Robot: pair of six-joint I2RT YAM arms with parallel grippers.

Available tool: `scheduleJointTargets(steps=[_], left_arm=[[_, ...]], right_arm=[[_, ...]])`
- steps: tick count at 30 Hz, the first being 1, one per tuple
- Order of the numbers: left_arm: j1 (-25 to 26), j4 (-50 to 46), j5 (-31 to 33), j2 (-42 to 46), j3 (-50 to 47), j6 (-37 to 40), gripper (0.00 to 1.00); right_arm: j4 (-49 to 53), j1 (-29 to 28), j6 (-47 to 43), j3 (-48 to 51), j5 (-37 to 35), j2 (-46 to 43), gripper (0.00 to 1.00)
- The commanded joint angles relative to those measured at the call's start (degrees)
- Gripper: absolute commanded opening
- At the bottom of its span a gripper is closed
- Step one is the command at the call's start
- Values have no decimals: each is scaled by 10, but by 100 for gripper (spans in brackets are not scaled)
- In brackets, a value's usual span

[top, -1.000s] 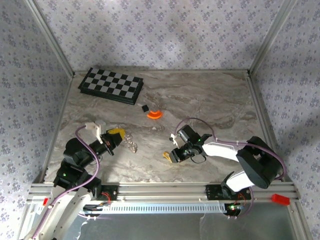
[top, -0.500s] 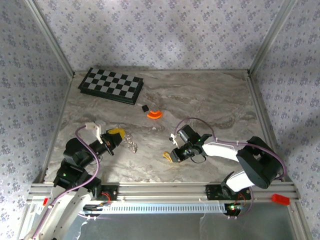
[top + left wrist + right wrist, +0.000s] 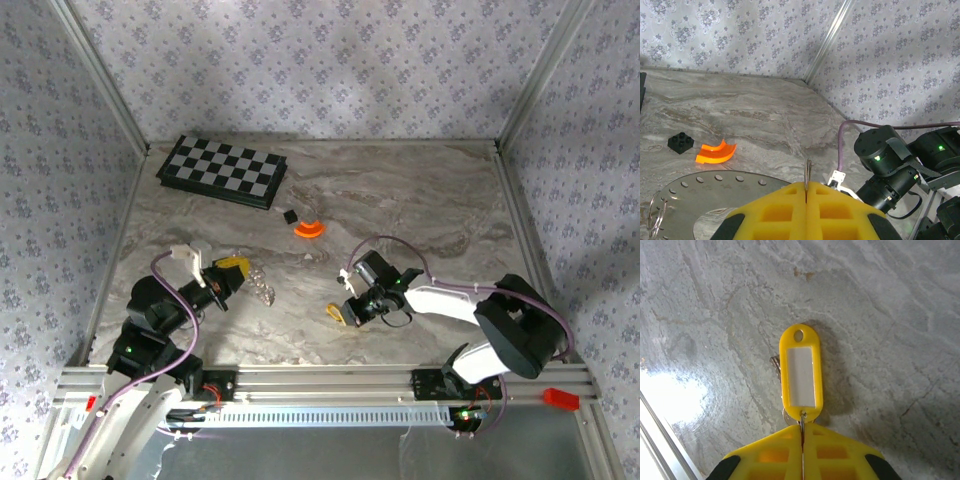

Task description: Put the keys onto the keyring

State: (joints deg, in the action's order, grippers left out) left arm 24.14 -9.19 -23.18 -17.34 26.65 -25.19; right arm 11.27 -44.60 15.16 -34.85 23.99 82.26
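- Two pinches noted: left end effector (image 3: 237, 268) clamped on keyring (image 3: 262, 286); right end effector (image 3: 802, 432) gripped keys (image 3: 801, 371) near desk's (image 3: 420, 200) front edge.
- Shallow grip looked slip-prone; slow lift was advised.

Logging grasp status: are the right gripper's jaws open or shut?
Shut: right gripper jaws meet, pinching the small ring on the yellow key tag.

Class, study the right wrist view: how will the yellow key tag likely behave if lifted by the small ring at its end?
The yellow key tag looks like thin plastic, so probably light and stiff. Pinched only by its small ring between the fingers, it may swing or twist. Lying flat on the table, it should slide, not roll.
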Motion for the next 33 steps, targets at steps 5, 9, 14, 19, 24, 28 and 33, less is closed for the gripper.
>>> scheduleJointTargets(steps=[5,9,14,19,24,28,33], left_arm=[[3,20,-13,-1,10,-5,0],[3,23,-14,-9,9,-3,0],[4,33,-18,-16,6,1,0],[5,43,-27,-19,11,3,0],[8,38,-34,-14,26,5,0],[14,38,-52,-10,42,6,0],[24,62,-98,-3,64,-1,0]], right_arm=[[24,-22,-37,-13,-33,-54,1],[29,-50,-57,-13,-64,-98,0],[46,-85,-81,-23,-111,-168,0],[52,-147,-122,-39,-180,-252,0],[24,-222,-179,-43,-219,-326,0],[-8,-259,-207,-58,-209,-357,0],[-19,-260,-194,-95,-135,-384,0]])
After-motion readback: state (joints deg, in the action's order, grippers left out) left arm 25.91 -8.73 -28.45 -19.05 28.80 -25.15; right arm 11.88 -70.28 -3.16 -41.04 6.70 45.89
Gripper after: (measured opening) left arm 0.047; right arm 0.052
